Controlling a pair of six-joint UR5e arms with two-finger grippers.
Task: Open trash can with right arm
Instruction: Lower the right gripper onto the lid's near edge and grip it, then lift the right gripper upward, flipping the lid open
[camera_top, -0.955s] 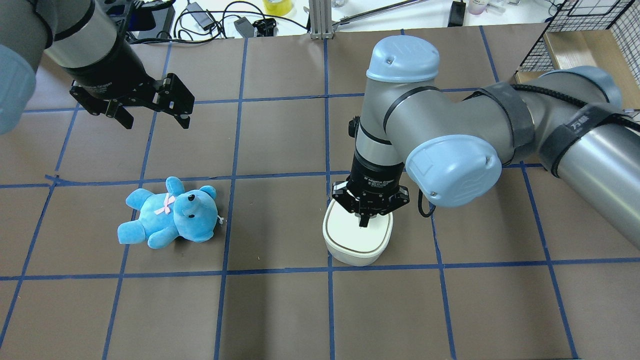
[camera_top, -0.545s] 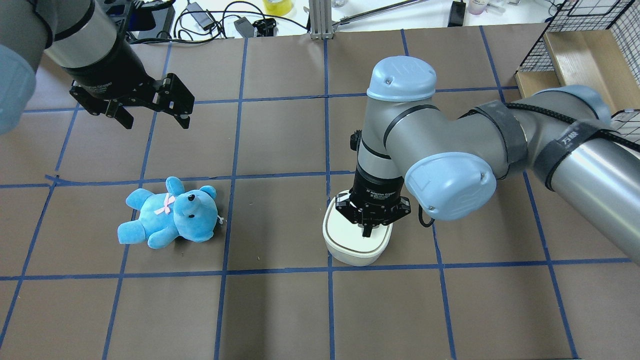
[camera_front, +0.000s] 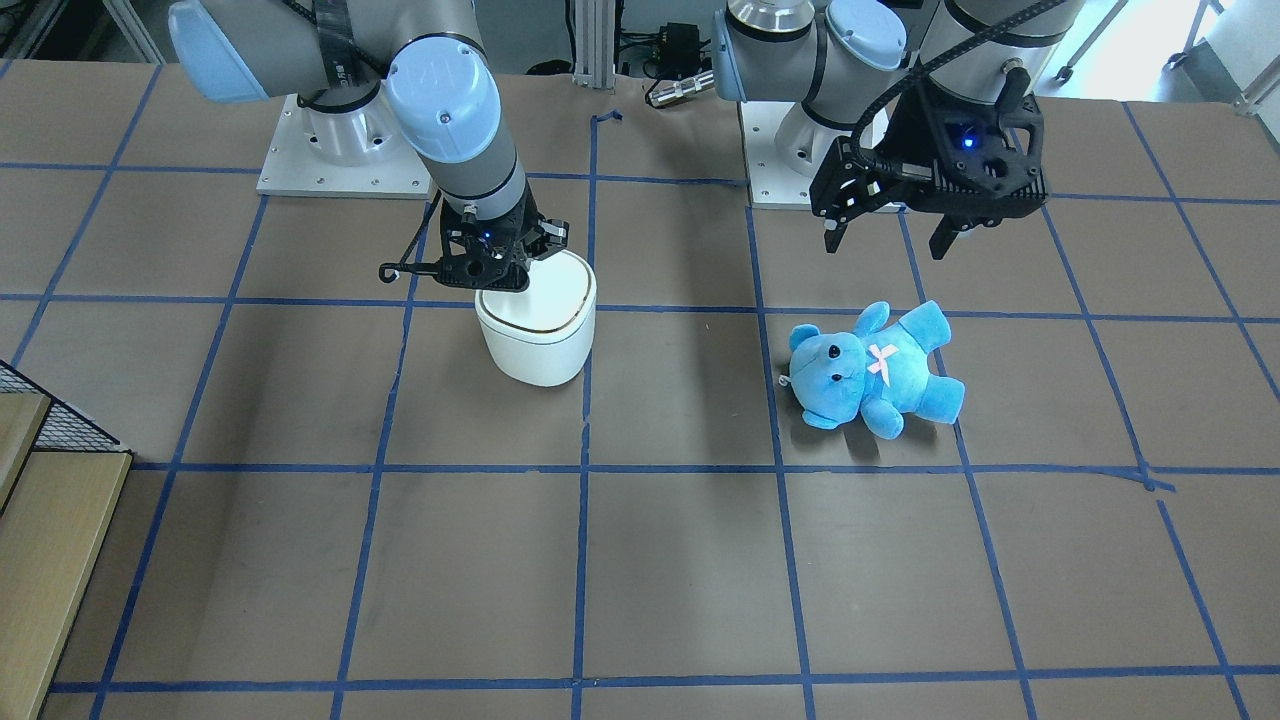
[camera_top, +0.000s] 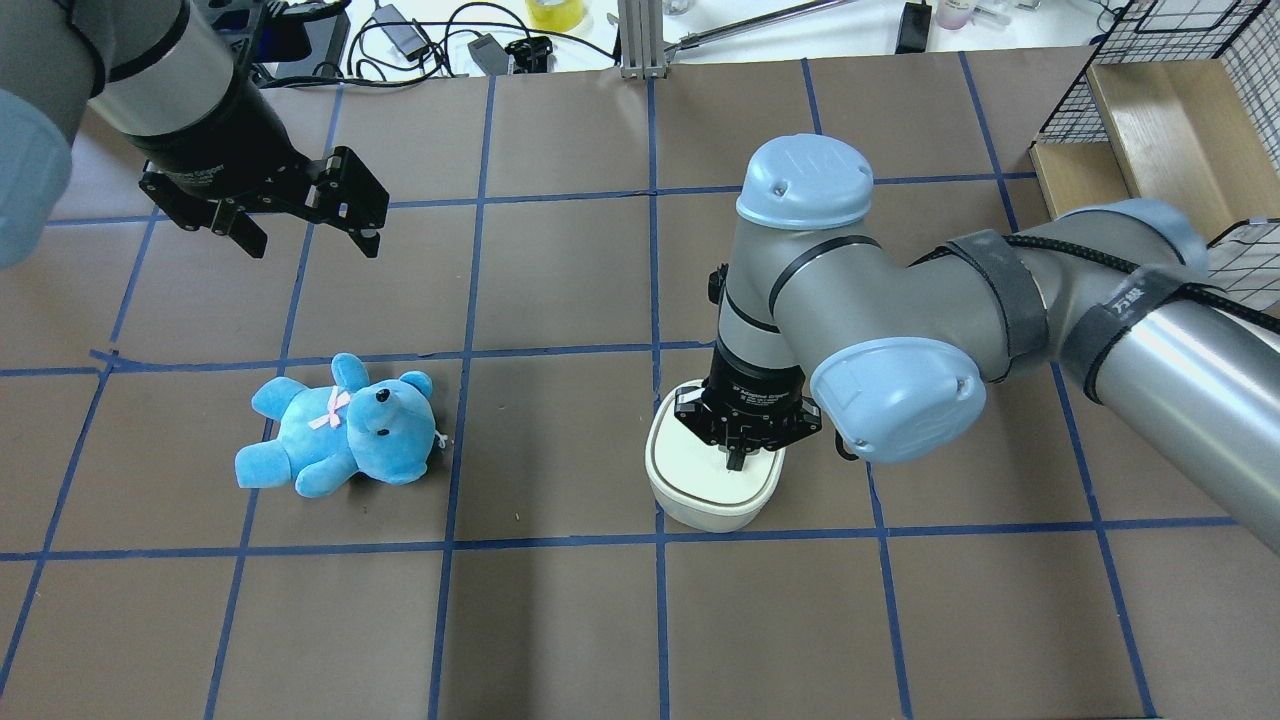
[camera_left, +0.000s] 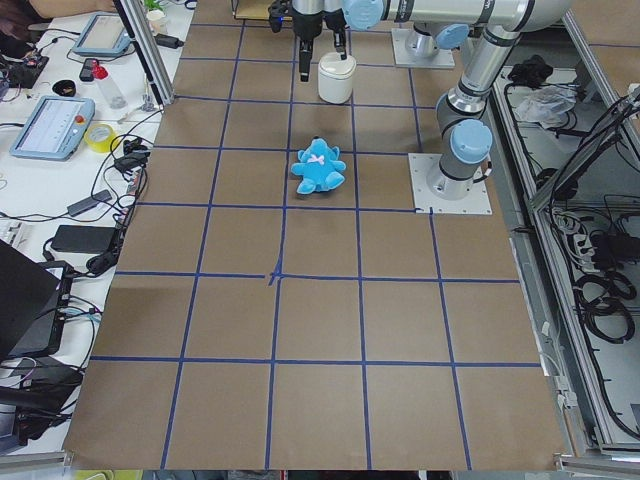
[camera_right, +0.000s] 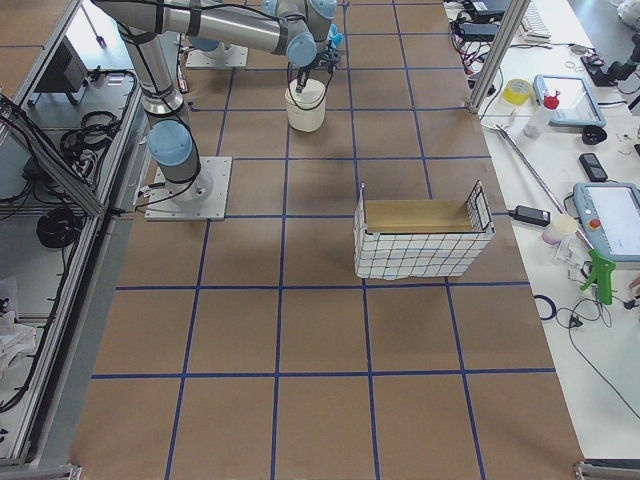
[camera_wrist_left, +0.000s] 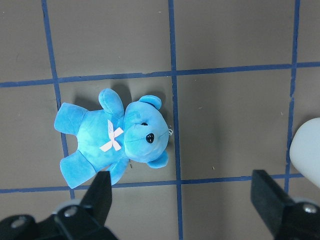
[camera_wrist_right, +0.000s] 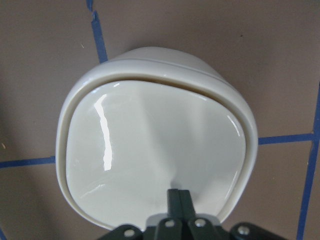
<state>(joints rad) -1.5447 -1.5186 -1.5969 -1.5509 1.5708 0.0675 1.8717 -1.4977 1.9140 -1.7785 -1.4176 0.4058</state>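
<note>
The white trash can (camera_top: 700, 490) stands on the table right of the middle; it also shows in the front view (camera_front: 540, 330) and fills the right wrist view (camera_wrist_right: 150, 145). Its lid lies nearly flat, with a thin beige gap along the edge far from the wrist camera. My right gripper (camera_top: 735, 462) is shut, and its joined fingertips (camera_wrist_right: 178, 194) point straight down and touch the lid near one edge. My left gripper (camera_top: 310, 245) is open and empty. It hangs above the table, beyond the blue plush bear (camera_top: 340, 428).
The bear lies on its back to the left of the can, below the left wrist camera (camera_wrist_left: 115, 137). A wire basket holding a wooden box (camera_top: 1150, 100) stands at the far right. Cables and small items (camera_top: 430, 40) lie along the far edge.
My right arm has come down and a little nearer, bringing the shut fingertips onto the lid. The left arm and the bear have not moved.
</note>
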